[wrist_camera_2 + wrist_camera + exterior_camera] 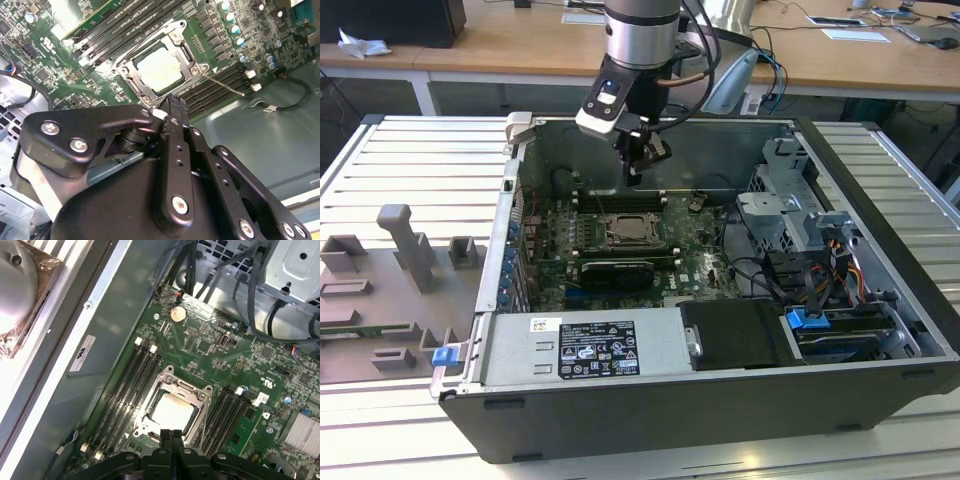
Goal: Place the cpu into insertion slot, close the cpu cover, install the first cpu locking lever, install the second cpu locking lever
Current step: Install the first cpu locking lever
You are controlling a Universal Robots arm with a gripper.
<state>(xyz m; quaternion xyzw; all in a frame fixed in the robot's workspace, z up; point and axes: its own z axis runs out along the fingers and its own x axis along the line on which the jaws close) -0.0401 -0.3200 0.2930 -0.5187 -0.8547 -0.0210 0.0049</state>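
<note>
Fingers clenched, empty, hang near pale silvery square cpu framed by thin silvery metal cpu cover; an off-centre descent could bend that frame.

Robotics lab (perhaps workshop): open computer case on slatted metal bench, desks behind.

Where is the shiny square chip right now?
In the first wrist view the cpu sits in the insertion slot, between long black memory slots, close to the claw.
</note>
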